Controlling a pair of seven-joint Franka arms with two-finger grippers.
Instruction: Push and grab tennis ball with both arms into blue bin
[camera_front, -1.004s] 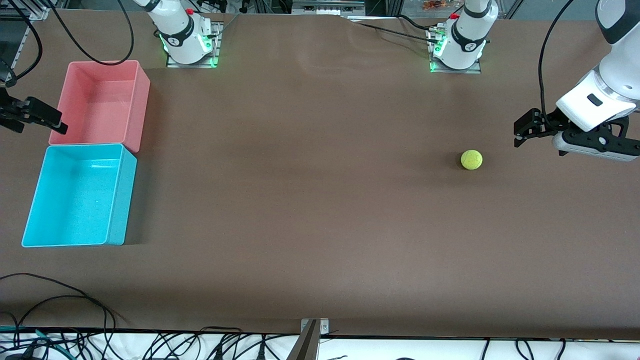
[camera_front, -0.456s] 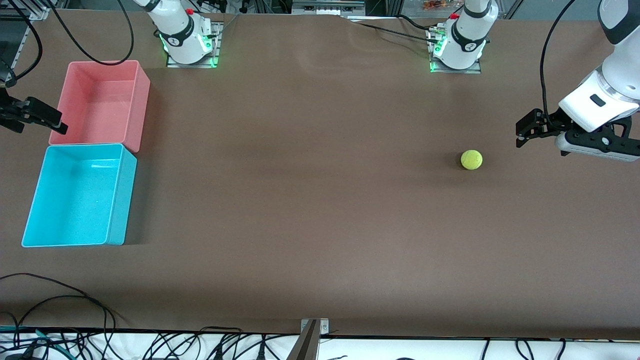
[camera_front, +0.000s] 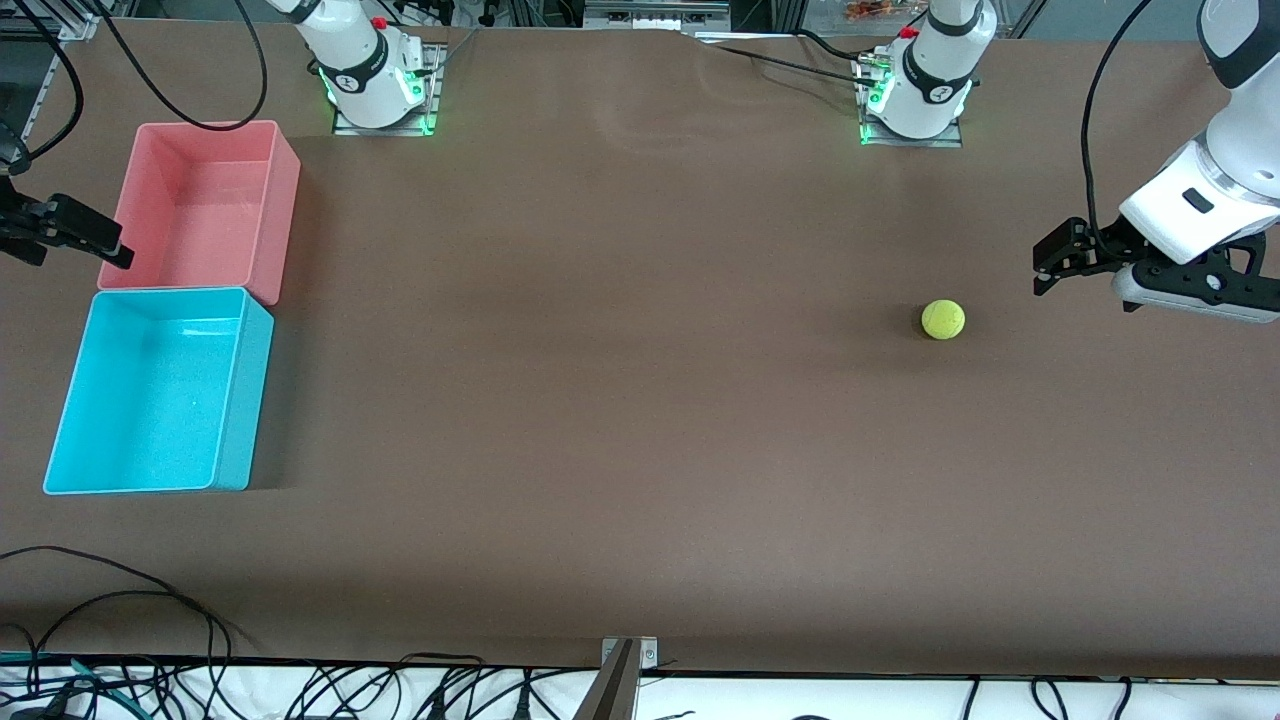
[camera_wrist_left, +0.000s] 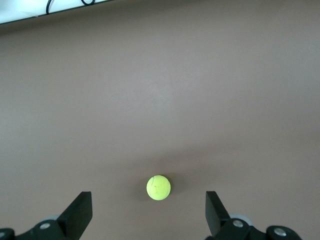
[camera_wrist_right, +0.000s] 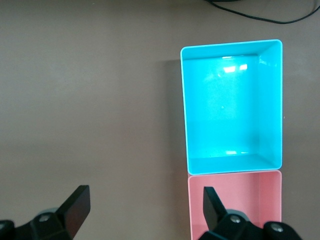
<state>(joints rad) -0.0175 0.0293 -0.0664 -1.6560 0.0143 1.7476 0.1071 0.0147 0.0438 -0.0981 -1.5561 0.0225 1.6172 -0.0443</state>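
Nothing done yet, by the look of it. The worktop (camera_front: 640, 420) was bare brown apart from two bins and one ball.

The blue bin (camera_front: 235, 400) sat empty at the right arm's end of the worktop. The pink bin (camera_front: 285, 195) touched it or nearly so, farther from the front camera than the blue bin, also empty.

The right gripper (camera_front: 75, 235) hung beside the pink bin, out at the table's edge and well apart from the ball. Its wrist view showed the fingers (camera_wrist_right: 75, 207) spread wide with nothing between them, looking down on the blue bin. That arm looked to be waiting.

The left gripper (camera_front: 1050, 265) was up over the worktop at the left arm's end, near the ball but not touching it. Its fingers (camera_wrist_left: 80, 212) were also spread wide and empty, with the ball framed between them in the wrist view.

The tennis ball (camera_front: 943, 319) rested on the worktop, well apart from the blue bin, a bit over half the table length away.

My read: the whole job was left. The left arm needed to push the ball toward the blue bin, then the right arm needed to grab it and drop it in. The push needed to be straight, since a round ball could easily roll off line.
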